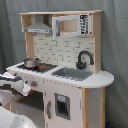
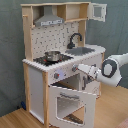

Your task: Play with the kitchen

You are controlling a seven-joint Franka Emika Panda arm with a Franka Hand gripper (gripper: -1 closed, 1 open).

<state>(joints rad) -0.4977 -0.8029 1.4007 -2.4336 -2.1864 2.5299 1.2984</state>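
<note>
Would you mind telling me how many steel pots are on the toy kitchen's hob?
1: a steel pot stands on the black hob, on the white-and-wood toy kitchen, in both exterior views. Open oven may hide others.
</note>
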